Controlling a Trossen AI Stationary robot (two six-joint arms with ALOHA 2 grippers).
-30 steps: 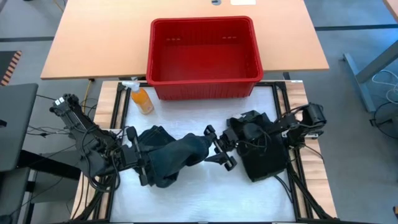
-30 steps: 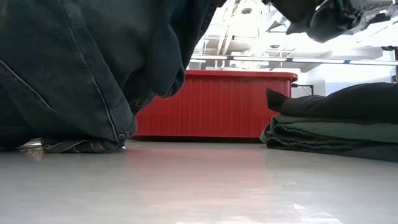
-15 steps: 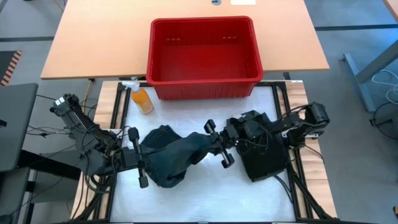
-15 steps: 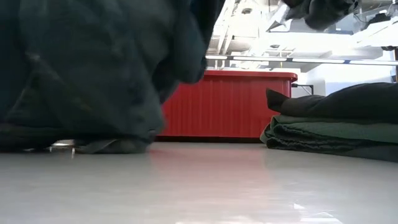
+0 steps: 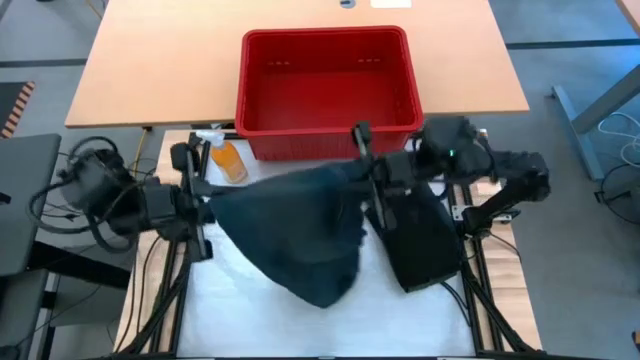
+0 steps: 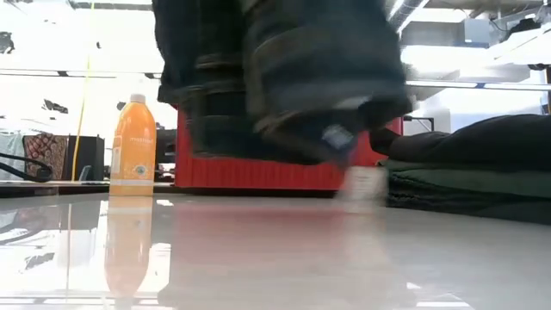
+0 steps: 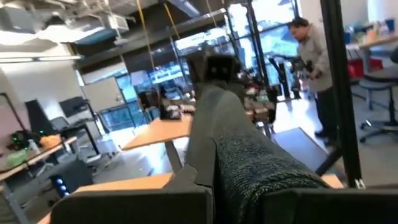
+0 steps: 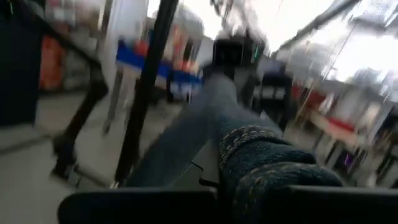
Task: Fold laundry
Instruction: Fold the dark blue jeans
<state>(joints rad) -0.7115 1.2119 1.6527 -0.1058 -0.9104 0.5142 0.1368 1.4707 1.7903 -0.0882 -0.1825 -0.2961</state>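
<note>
Dark blue-grey denim-like cloth garment [image 5: 300, 225] lifted and stretched between both claws, hanging above white counter [image 5: 240, 310] in front of red plastic basket [image 5: 328, 80]. Best kept level and taut, then lowered flat. Left claw [image 5: 200, 195] clamped tight on one edge; right claw [image 5: 365, 180] clamped on the other. Folded dark stack [image 5: 425, 240] alongside.

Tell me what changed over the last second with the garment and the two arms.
Both arms swung up and toward the red basket, lifting the dark garment off the table and stretching it between them. The right gripper closed on one edge; the left gripper kept its hold on the other. The folded stack, orange bottle and basket stayed put.
</note>
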